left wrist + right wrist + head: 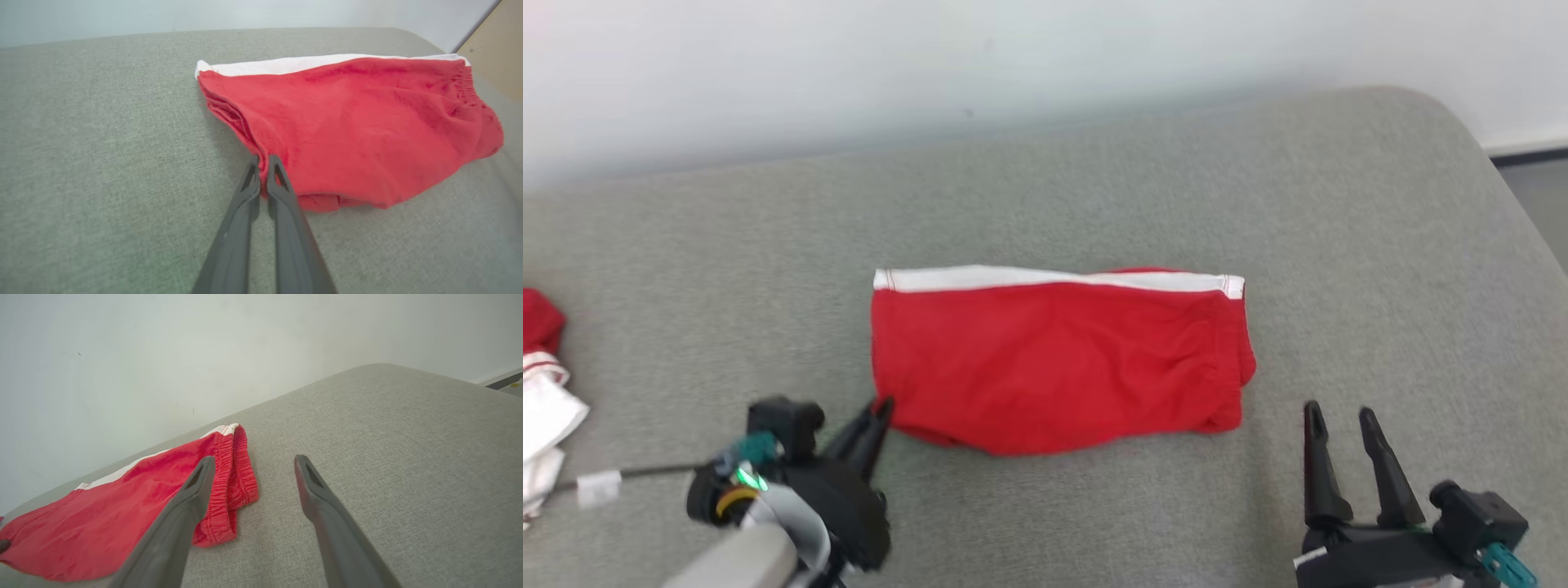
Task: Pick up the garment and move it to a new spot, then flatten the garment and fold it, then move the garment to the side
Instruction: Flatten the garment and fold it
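The garment (1058,363) is a pair of red shorts with a white band along its far edge, folded into a rectangle in the middle of the grey cushion (1094,188). My left gripper (882,406) is shut, its tips pinching the garment's near left corner; the left wrist view shows the fingertips (261,159) closed on the folded red edge (351,126). My right gripper (1339,412) stands open just off the garment's near right corner, touching nothing. In the right wrist view its left finger (192,498) overlaps the elastic waistband (229,486).
Another red and white cloth (543,392) lies at the cushion's left edge. A pale wall (1013,57) runs behind the cushion. The cushion's rounded right edge (1515,196) drops to the floor. Bare grey surface surrounds the garment.
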You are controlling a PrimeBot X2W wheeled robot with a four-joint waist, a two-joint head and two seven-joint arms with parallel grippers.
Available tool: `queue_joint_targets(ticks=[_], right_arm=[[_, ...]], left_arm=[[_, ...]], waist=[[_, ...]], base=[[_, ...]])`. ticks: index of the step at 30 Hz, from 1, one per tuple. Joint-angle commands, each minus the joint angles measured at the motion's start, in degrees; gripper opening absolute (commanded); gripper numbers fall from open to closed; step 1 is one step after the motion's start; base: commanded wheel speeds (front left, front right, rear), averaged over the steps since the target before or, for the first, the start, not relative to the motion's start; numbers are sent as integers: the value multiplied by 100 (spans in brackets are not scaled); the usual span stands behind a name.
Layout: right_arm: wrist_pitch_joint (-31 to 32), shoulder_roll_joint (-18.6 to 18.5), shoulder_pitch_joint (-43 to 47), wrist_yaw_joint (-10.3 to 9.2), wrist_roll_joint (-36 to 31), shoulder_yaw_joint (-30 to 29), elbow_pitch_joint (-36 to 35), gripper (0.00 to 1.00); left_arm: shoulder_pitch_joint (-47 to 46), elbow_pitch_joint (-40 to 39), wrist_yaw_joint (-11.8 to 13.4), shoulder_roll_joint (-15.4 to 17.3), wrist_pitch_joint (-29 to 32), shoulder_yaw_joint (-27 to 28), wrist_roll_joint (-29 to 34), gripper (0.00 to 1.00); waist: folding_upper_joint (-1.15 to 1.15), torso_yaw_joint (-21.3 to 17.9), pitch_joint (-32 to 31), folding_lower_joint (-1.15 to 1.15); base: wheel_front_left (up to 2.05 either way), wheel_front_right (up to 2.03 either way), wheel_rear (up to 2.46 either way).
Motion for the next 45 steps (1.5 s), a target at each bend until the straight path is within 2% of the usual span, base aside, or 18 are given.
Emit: queue_joint_targets(ticks=[1,6,11,13,15,17,19,23,26,29,35,40,45], right_arm=[[-1,9,98,-13,-46,-37,7,100],[-1,8,195,-13,-99,-149,4,100],[-1,9,236,-13,-154,-184,32,100],[-1,7,243,-13,-159,-179,31,100],[-1,8,236,-13,-198,-143,20,100],[-1,8,231,-13,-209,-142,9,100],[-1,7,215,-13,-246,-146,-30,100],[-1,8,154,-13,-317,-152,-115,100],[-1,8,141,-13,-351,-162,-150,100],[-1,7,165,-13,-382,-163,-176,100],[-1,7,300,-13,-491,-167,-242,100],[-1,9,427,-13,-603,-129,-218,100],[-1,7,499,-13,-742,-95,-144,100]], left_arm=[[230,-172,125,18,-58,11,-16,0],[722,-726,493,104,-164,70,-86,0],[1050,-854,599,67,-197,75,-177,0],[1051,-780,675,75,-242,106,-32,0],[1035,-731,757,54,-286,170,194,100],[1042,-724,797,25,-302,260,281,100],[1073,-828,892,-36,-319,665,590,100],[1510,-1311,1122,-205,-313,1735,1622,100],[1952,-1708,1130,-396,-314,2478,2423,100],[2433,-1975,1085,-604,-314,3078,3123,100],[3226,-2244,848,-1130,-316,4093,4070,100],[3626,-2226,714,-1606,-315,4874,4525,100],[3810,-2134,401,-1958,-316,5389,4877,100]], waist=[[0,152,-160,0],[0,211,-154,0],[0,267,-130,0],[0,289,-145,0],[0,310,-170,0],[0,325,-184,0],[0,360,-205,0],[0,422,-241,0],[0,462,-289,0],[0,494,-335,0],[0,595,-401,0],[0,682,-436,0],[0,747,-451,0]], base=[[0,0,0],[0,0,0],[0,0,0],[0,0,0],[0,0,0],[0,0,0],[0,0,0],[0,0,0],[0,0,0],[0,0,0],[0,0,0],[0,0,0],[0,0,0]])
